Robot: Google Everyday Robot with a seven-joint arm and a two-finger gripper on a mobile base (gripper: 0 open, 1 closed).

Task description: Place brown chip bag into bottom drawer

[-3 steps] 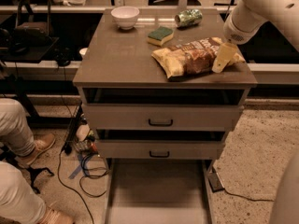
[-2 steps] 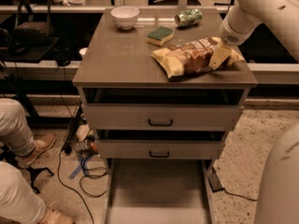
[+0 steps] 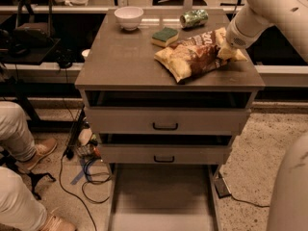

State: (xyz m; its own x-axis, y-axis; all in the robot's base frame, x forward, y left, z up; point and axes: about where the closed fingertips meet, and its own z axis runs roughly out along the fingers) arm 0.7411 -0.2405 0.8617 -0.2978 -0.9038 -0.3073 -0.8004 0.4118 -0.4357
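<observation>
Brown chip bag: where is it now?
In the camera view the brown chip bag lies on the cabinet top, right side, beside the green sponge; the gripper is at its right end.

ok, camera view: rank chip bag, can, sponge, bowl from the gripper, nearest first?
The gripper is at the right side of the cabinet top.
1. chip bag: its right end is at the gripper.
2. can: behind, near the back edge.
3. sponge: left, beyond the bag.
4. bowl: back-left corner.

brown chip bag (image 3: 195,57): lying on cabinet top (image 3: 120,66), right side
gripper (image 3: 225,51): at the bag's right end, touching it
bottom drawer (image 3: 163,196): pulled out, under two upper drawers (image 3: 165,121)
</observation>
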